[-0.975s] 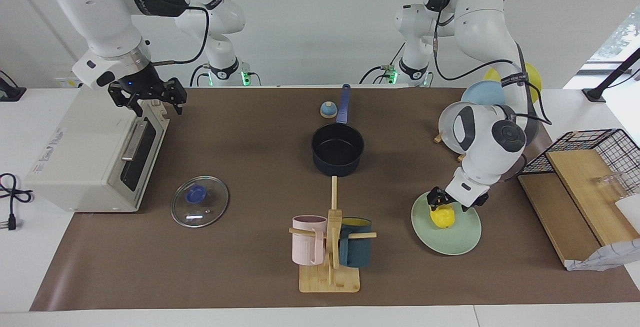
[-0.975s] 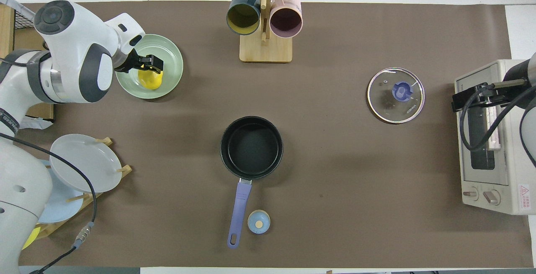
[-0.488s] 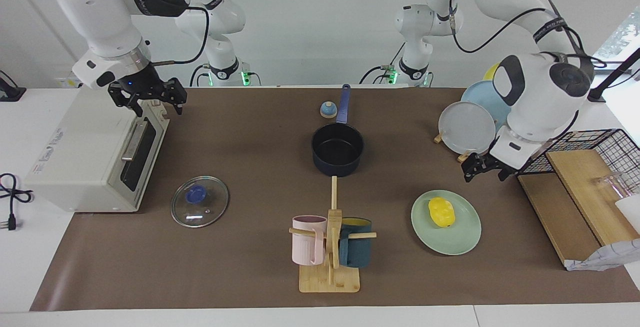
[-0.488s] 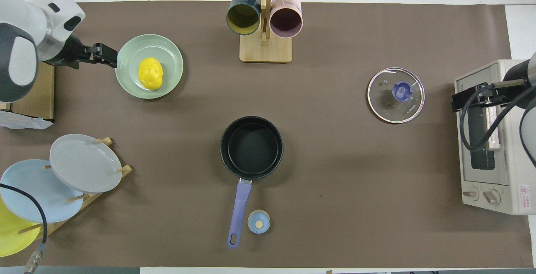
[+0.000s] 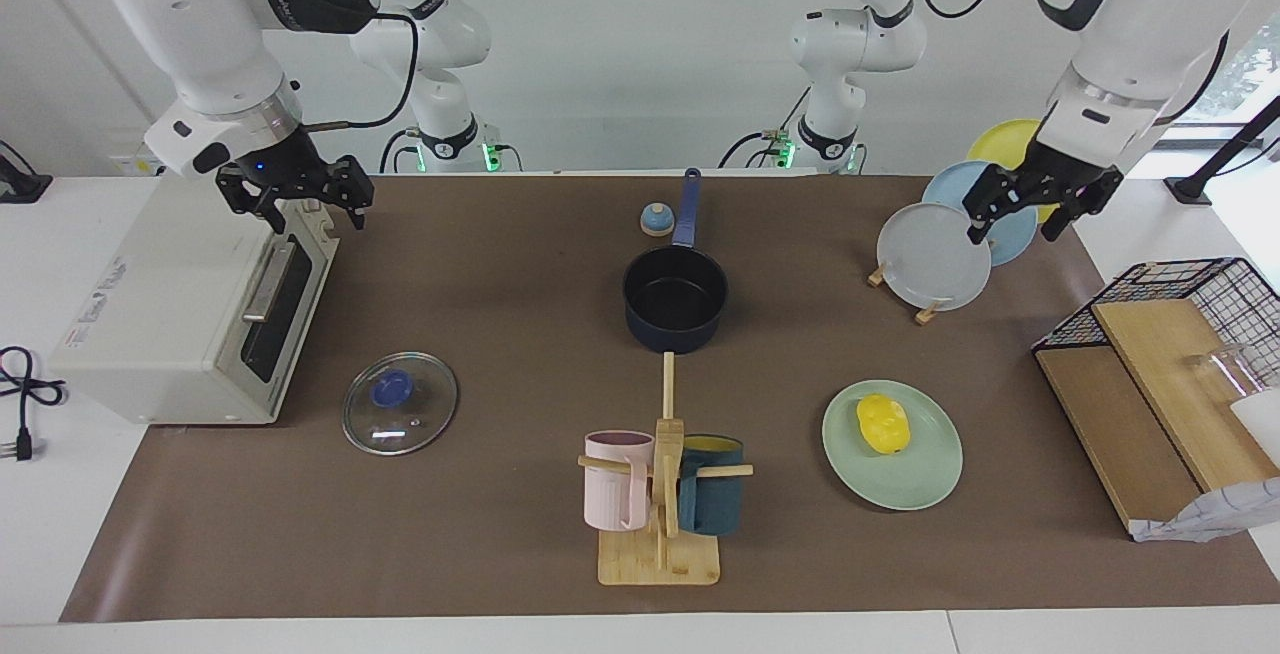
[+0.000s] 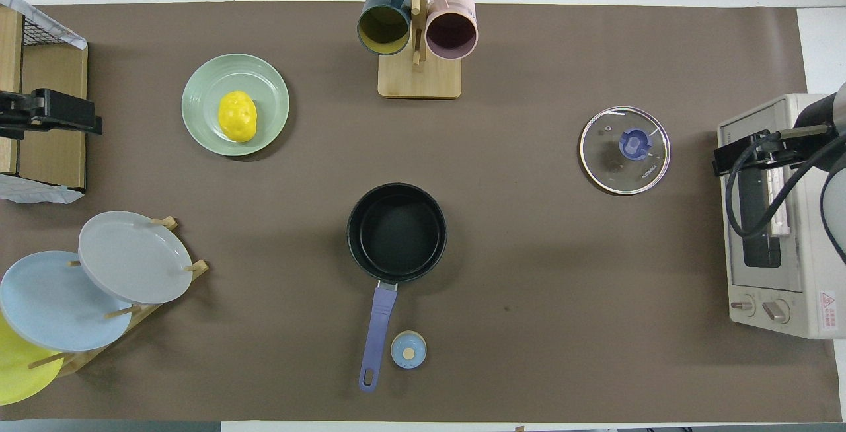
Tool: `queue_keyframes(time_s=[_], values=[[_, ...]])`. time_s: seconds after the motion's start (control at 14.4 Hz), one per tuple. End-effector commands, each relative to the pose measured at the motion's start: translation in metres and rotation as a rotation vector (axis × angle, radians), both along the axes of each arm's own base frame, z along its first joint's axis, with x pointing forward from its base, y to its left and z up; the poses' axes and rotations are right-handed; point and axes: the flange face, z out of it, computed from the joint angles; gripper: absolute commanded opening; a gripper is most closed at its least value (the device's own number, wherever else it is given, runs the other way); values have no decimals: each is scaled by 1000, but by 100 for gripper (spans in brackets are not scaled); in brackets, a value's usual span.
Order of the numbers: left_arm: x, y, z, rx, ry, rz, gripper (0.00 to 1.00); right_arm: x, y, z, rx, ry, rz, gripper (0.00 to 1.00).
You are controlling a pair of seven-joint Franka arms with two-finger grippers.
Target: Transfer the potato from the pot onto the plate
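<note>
Facing view: small lumpy bright-yellow toy potato (image 5: 883, 424) lies on round pale mint-green plate (image 5: 925, 479), long axis twelve-to-six; open, empty left hand (image 5: 1030, 204) hovers at one o'clock, nearer.

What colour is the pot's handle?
Blue-violet; the pot handle shows best in the overhead view.

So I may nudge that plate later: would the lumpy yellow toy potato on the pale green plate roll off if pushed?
The lumpy yellow toy potato is oval, so it would probably wobble sideways rather than roll far. The pale green plate has a slightly raised rim, likely enough to stop a gentle nudge. It looks small, so probably light to lift.
</note>
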Motion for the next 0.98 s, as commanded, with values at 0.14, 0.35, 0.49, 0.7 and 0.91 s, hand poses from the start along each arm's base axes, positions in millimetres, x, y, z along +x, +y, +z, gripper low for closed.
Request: queue_keyframes(time_s=[0.14, 0.35, 0.49, 0.7, 0.91], values=[[-33, 15, -21, 18, 85, 32, 100, -3, -1, -1, 14, 10, -17, 100], [-33, 13, -35, 16, 67, 37, 100, -3, -1, -1, 14, 10, -17, 100], [-28, 11, -30, 9, 60, 39, 100, -3, -1, -1, 14, 10, -17, 100], [-25, 5, -15, -1, 89, 33, 100, -3, -1, -1, 14, 10, -17, 100], [-23, 4, -17, -33, 76, 38, 100, -3, -1, -1, 14, 10, -17, 100]])
